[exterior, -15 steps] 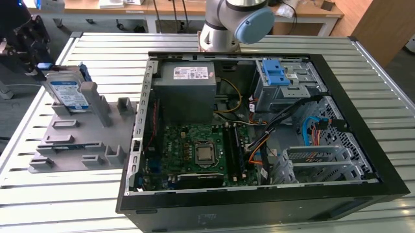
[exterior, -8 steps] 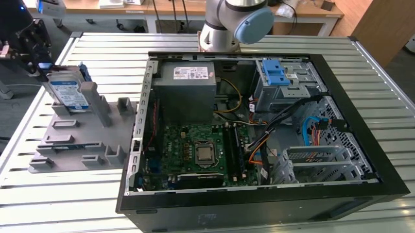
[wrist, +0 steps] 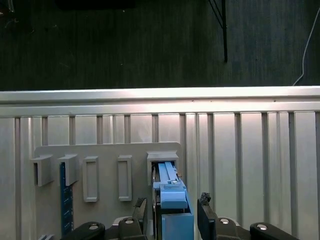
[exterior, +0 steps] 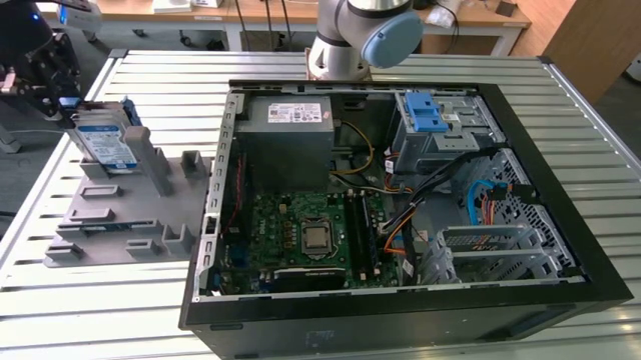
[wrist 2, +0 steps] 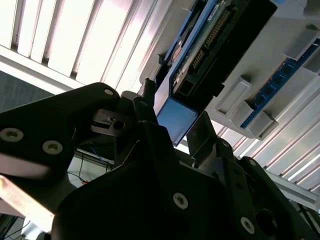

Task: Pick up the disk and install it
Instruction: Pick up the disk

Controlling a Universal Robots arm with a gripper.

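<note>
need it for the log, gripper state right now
Gripper: open, fingers straddling the end of the disk, a gap showing on each side.

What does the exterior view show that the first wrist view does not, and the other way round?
Exterior view, not first wrist view: the open computer case with its motherboard, power supply and drive cage, plus the white label face of the disk. First wrist view, not exterior view: the disk edge-on between the fingers of the open pincer, with a narrow gap on either side. Both: the disk standing upright in the grey fixture on the slatted table.
</note>
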